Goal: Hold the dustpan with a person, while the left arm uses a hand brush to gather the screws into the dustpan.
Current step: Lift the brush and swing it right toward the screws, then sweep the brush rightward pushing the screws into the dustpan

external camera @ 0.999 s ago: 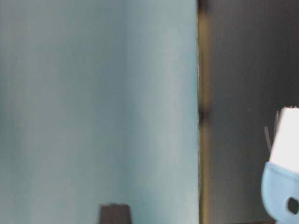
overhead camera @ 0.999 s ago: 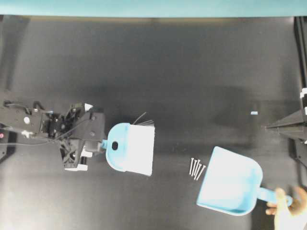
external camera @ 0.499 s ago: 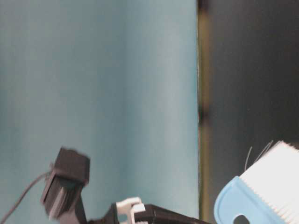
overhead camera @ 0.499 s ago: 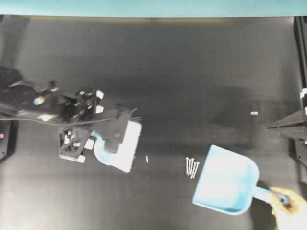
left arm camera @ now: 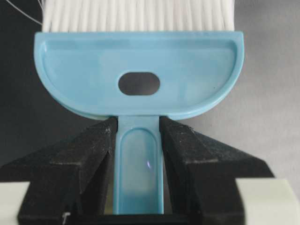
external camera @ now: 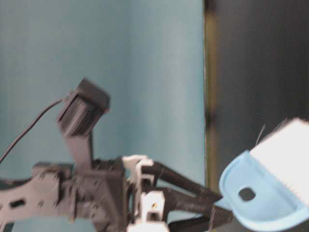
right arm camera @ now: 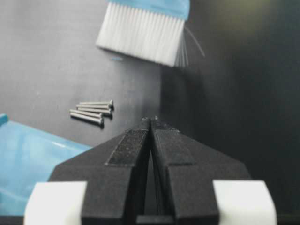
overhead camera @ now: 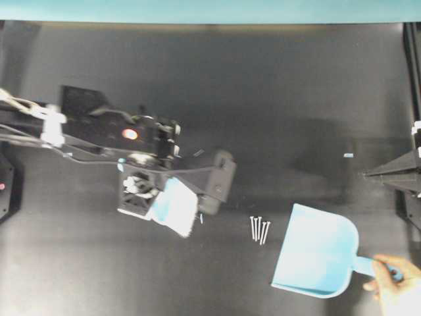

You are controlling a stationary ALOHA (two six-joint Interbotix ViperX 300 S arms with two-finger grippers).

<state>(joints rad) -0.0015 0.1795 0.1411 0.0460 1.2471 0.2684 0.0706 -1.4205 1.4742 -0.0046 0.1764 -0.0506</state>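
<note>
**Left end effector carrying the hand brush toward the screws; dustpan held at the far side**

Landmark for all positions: the screws (overhead camera: pixel 258 229), a tight bundle of slender grey metal pieces lying on the dark counter (overhead camera: pixel 263 99).

Nearest to me, from the left wrist view, I see the left end effector (left arm camera: pixel 138 140) pinching the slim handle of the hand brush (left arm camera: pixel 138 75), one black finger pressed against each side of it. The oval slot in the blue brush head sits just beyond the fingertips, and the white bristles fan away from the camera.

From the right wrist view, the right end effector (right arm camera: pixel 151 123) has its two fingers pressed together, with nothing between them. The screws lie just beyond and to the left of its tip in that view.

In the overhead view, the left arm (overhead camera: pixel 99 135) reaches in from the left edge. The brush sits to the left of the screws, near them, and not touching them; its outline is blurred.

On the opposite side of the screws, just beside them, lies the dustpan (overhead camera: pixel 316 257), its wide open edge facing the bundle. The person's hand (overhead camera: pixel 398 289) grips its short handle at the lower right corner.
</note>
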